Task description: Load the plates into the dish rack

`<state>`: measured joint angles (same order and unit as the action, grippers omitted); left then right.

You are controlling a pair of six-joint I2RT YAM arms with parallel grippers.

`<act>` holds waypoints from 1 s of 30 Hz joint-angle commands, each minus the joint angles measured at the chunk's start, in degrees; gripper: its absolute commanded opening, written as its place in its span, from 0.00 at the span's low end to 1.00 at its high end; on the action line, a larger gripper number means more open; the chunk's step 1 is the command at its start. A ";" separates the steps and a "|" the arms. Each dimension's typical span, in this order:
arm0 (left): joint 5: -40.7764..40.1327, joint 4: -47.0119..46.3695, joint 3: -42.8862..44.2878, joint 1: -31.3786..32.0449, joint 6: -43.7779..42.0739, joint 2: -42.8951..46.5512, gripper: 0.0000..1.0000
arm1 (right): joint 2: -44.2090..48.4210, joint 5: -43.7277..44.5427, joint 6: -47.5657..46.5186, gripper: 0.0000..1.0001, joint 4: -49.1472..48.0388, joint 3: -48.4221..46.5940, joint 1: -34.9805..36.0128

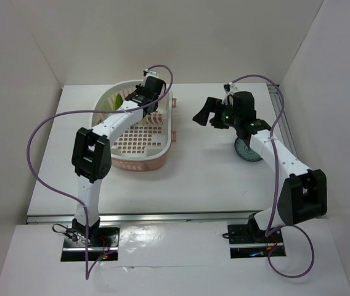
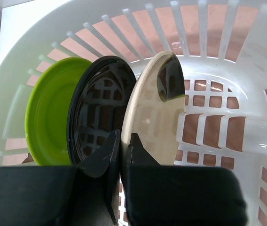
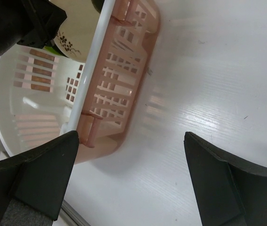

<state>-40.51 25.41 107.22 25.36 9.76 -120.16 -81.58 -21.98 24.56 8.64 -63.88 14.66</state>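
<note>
We hold the cream plate (image 2: 150,113) by its rim in the clamped left end effector (image 2: 120,150) so it stands upright beside the black plate (image 2: 98,108) in the dish rack (image 2: 246,132); the right end effector (image 3: 129,141) hangs spread apart above the tabletop (image 3: 208,70).

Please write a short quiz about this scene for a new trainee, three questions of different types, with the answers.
1. True or false: the right tool holds a plate.
2. A green plate, a black plate and a cream plate stand in the rack. Which is in the middle? A green, B black, C cream.
3. How many plates lie outside the rack?
Key: 1 false, it is open and empty. 2 B. 3 one, the blue plate on the table.
</note>
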 commanded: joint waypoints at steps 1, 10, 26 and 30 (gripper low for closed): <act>1.58 0.34 2.90 -0.14 1.14 -1.22 0.13 | -0.77 -0.96 -0.74 1.00 -0.65 -2.30 0.37; 3.33 1.05 3.96 -0.67 1.75 -2.36 0.37 | -1.92 -1.49 -0.74 1.00 -1.17 -2.30 0.37; 7.19 1.57 6.86 -1.20 1.76 0.44 0.70 | -4.63 6.31 -0.21 1.00 1.10 -2.83 0.37; 12.11 2.36 8.70 -1.20 1.75 4.22 0.82 | -5.17 17.03 -1.97 1.00 5.05 -4.06 -0.50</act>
<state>-32.53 27.99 112.25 24.40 10.81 -121.91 -86.24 -14.98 24.18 10.31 -64.58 14.63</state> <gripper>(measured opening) 0.793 0.999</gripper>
